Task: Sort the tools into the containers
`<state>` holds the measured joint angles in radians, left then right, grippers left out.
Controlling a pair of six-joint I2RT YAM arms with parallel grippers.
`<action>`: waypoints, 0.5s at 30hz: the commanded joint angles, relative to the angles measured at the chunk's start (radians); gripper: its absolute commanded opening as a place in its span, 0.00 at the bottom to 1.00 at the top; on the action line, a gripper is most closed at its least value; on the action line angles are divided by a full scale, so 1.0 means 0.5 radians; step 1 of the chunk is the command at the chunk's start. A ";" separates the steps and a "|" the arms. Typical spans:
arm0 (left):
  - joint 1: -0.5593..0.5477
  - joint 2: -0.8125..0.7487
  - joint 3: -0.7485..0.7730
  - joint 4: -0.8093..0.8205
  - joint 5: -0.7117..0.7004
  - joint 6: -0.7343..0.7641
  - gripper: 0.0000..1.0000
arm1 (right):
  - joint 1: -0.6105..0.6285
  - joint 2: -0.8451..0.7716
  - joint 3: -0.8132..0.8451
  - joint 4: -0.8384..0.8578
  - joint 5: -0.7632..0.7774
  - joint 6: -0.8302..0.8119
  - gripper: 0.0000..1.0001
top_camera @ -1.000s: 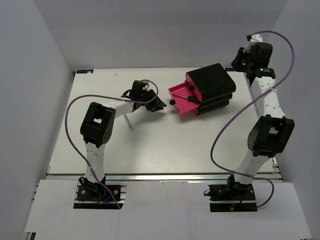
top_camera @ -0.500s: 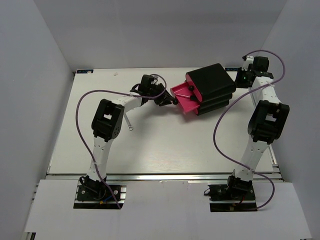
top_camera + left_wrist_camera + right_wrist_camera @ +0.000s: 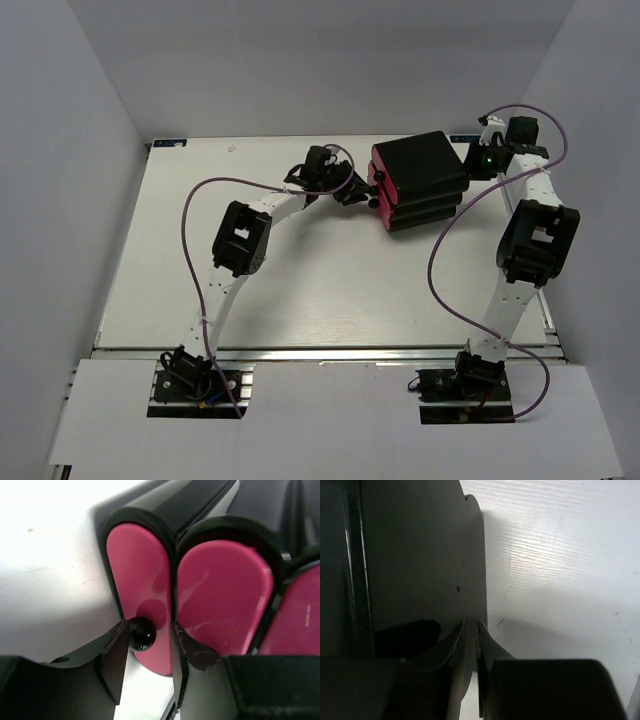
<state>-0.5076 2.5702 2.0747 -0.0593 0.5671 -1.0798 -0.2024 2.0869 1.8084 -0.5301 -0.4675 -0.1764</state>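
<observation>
The containers are pink-red drawers (image 3: 379, 193) in a black cabinet (image 3: 420, 168) at the back of the table, and all sit pushed in. Three pink fronts (image 3: 222, 595) fill the left wrist view. My left gripper (image 3: 357, 196) is at those fronts, its jaws open around a round black knob (image 3: 142, 633). The knob touches one finger (image 3: 117, 645) and stands apart from the other. My right gripper (image 3: 472, 160) is behind the cabinet, shut with only a thin slit, its tips (image 3: 472, 623) against the black rear wall (image 3: 420, 555). No tools are in view.
The cabinet sits askew on the white table (image 3: 320, 280). The left arm's elbow (image 3: 242, 238) arches over the table's left middle, with purple cables looping off both arms. The enclosure's grey walls stand close on the left, right and back.
The pulled-out pink drawer has slid shut into the cabinet. My left gripper followed it to the right and its jaws widened around the knob. The right gripper moved down against the cabinet's back.
</observation>
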 commanded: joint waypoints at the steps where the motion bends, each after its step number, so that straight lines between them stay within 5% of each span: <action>1: -0.046 0.020 0.127 0.103 0.084 -0.111 0.48 | 0.034 -0.078 0.037 -0.047 -0.130 0.034 0.18; 11: -0.053 -0.020 -0.011 0.428 0.157 -0.175 0.51 | 0.037 -0.090 -0.027 -0.029 -0.117 0.046 0.18; 15: -0.053 -0.020 -0.014 0.487 0.188 -0.218 0.43 | 0.034 -0.090 -0.030 -0.035 -0.096 0.037 0.18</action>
<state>-0.5186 2.6129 2.0575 0.0814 0.5995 -1.1557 -0.2028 2.0857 1.8034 -0.5270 -0.4808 -0.1658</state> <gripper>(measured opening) 0.442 0.181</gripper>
